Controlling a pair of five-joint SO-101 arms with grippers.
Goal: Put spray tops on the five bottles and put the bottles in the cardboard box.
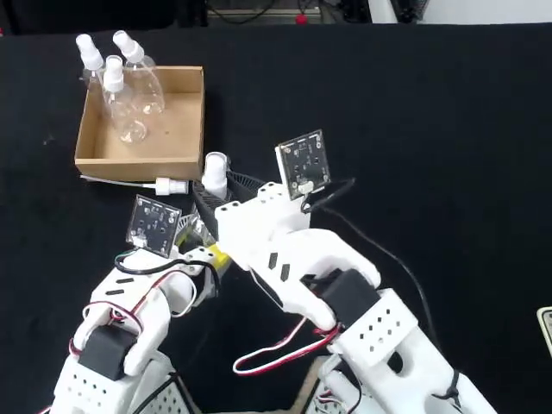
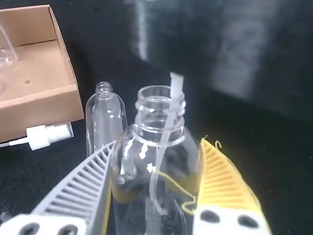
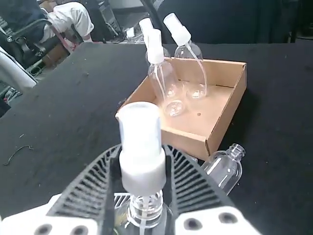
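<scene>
Spotted the cardboard box (image 1: 129,162) at the far left, with three capped bottles (image 1: 129,108) already in it, leaning out over the far rim. Nearer, caught the left gripper (image 2: 159,161) clamped on the belly of a clear bottle (image 2: 146,142), upright, neck open. Right above, saw the right gripper (image 3: 142,156) squeezed shut around a spray top (image 3: 141,142), with its thin tube (image 2: 168,122) poking down into that neck. Also noticed a spare uncapped bottle (image 2: 102,120) lying just beside the box's near right corner, plus a loose spray top (image 1: 170,185) along the near wall. Guessing here: looked light, slick and thin-walled, so probably squashy. Best held mid-body, gently. Best to take the top by the stiff collar, never the bendy tube.
</scene>
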